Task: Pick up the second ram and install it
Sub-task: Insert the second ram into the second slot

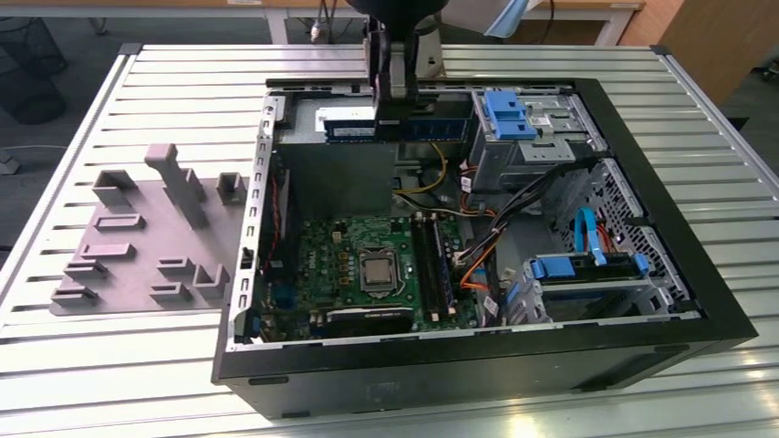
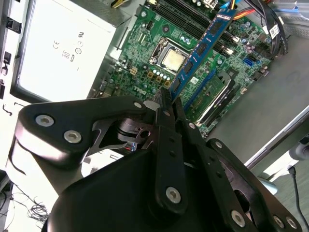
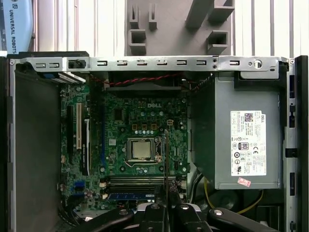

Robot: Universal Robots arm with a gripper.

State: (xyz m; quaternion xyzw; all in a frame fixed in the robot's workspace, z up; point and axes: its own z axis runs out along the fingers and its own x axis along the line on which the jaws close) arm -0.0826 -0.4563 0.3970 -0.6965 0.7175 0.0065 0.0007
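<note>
My gripper [image 1: 396, 120] hangs over the open computer case [image 1: 681, 301], high above the motherboard. It is shut on the second ram [image 1: 441, 126], a long blue stick with black chips, held level and on edge. In the second wrist view the second ram [image 2: 203, 46] sticks out from the closed fingertips [image 2: 163, 102] over the green motherboard [image 2: 145, 58]. The first wrist view shows the second ram [image 3: 166, 154] edge-on as a thin line above the black memory slots [image 3: 135, 181]. Another blue stick [image 3: 130, 196] sits in one slot.
Blue drive caddies [image 1: 505, 114] [image 1: 585, 269] and bundles of orange and yellow cables [image 1: 481, 255] fill the case's right side in the exterior view. A grey fixture plate [image 1: 146, 237] with upright blocks lies on the slatted table [image 1: 146, 383] to the exterior view's left.
</note>
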